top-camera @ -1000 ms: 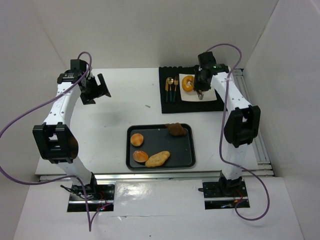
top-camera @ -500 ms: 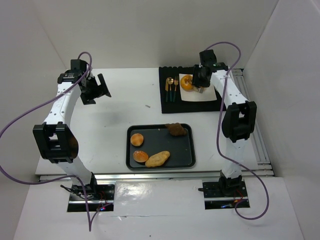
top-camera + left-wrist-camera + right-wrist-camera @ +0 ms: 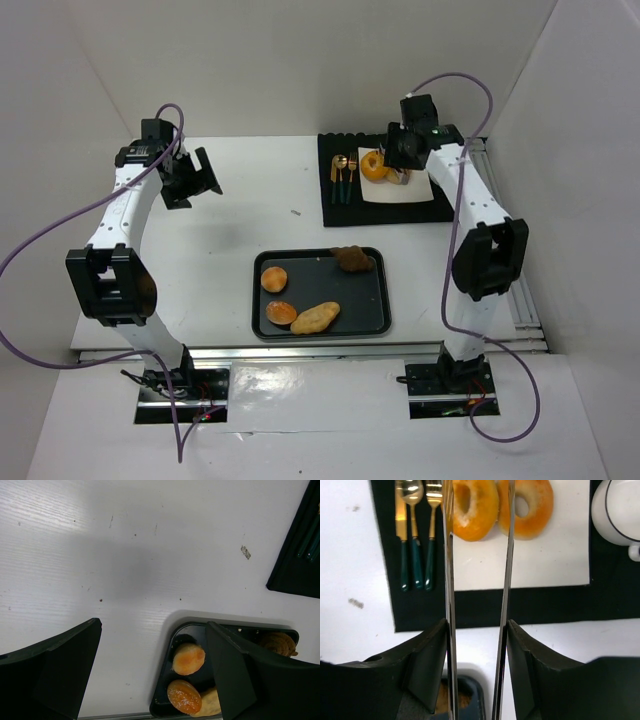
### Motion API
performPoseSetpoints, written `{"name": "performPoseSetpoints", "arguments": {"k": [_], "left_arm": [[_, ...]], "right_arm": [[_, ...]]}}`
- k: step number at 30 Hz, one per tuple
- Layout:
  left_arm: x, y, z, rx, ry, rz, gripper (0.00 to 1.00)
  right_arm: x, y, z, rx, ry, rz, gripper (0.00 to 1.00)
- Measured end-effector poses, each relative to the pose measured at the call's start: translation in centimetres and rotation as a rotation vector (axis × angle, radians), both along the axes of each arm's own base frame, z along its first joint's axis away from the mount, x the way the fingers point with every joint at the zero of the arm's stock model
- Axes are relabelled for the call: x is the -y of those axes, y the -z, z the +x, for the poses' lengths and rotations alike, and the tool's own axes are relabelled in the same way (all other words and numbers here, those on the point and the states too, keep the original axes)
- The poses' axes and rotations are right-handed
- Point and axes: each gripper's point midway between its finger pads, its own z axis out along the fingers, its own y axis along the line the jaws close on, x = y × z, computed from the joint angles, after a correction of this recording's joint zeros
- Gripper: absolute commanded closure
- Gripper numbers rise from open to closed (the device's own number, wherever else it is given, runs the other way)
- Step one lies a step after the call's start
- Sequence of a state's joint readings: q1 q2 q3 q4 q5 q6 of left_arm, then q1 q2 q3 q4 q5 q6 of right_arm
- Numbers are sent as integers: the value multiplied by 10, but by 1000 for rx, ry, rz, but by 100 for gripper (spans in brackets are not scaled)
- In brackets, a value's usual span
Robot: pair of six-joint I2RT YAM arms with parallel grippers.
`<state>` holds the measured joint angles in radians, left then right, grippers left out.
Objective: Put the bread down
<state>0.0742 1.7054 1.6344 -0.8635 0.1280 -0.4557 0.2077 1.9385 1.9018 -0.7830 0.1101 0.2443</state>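
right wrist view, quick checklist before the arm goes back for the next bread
1. Two ring breads lying on the white plate: ok.
2. Right end effector carrying nothing between its tongs: ok.
3. Tongs clear of the rings: cannot tell, the blades overlap both in this view.
4. White cup upright beside the plate: ok.
5. Tray holds four pieces to fetch, including the croissant: ok.
6. Left end effector open and away from the tray: ok.
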Motion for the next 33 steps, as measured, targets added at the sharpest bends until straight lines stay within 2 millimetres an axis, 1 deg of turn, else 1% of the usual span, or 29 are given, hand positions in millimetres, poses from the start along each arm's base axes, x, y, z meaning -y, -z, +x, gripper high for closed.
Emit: {"name": "performPoseSetpoints", "arguments": {"k": [2,4,5,7,8,9,10,12,14,16,18,20,22,24,28,30,33], "left_arm": [[0,0,0,0,1,0,2],[0,0,0,1,0,0,2],[0,-1,0,2,1,0,2],[0,-3,-2,6,0,0,2],[0,-4,-3,10,1,0,2],[0,-6,-4,17,1,1,2],[1,-8,-5,21,1,1,1],[1,-12,-9,30,1,1,1],[1,-16,-12,42,0,2,1],[1,-17,-15,44,1,3,1],[1,-17,-16,45,0,2,1],[2,-16,-18,40,0,2,1],[2,-14,-20,36,0,2,1],[2,-13,-21,30,0,1,1],[2,-14,-22,34,0,1,1],[2,-15,-22,34,-3,-1,1],[3,-15,-22,34,-14,-8,1]], "right_arm": [[-6,-21,-13,35,-14,2,46],[-17,-44,-33,76,-49,15,48],[-25,-55,-47,94,-79,23,48],[-46,-68,-78,114,-153,53,48],[-65,-72,-105,113,-231,79,48],[-73,-72,-116,106,-264,91,48],[-90,-71,-138,100,-331,112,48],[-120,-60,-183,49,-469,144,48],[-144,-43,-224,-19,-589,164,48],[-159,-24,-259,-104,-684,169,48],[-169,-8,-287,-179,-757,170,48],[-172,2,-309,-241,-808,166,46],[-175,6,-324,-280,-847,168,46],[-178,7,-333,-302,-879,177,46],[-179,6,-341,-323,-920,193,43],[-180,7,-345,-331,-939,194,43],[-183,11,-352,-357,-970,185,42]]}}
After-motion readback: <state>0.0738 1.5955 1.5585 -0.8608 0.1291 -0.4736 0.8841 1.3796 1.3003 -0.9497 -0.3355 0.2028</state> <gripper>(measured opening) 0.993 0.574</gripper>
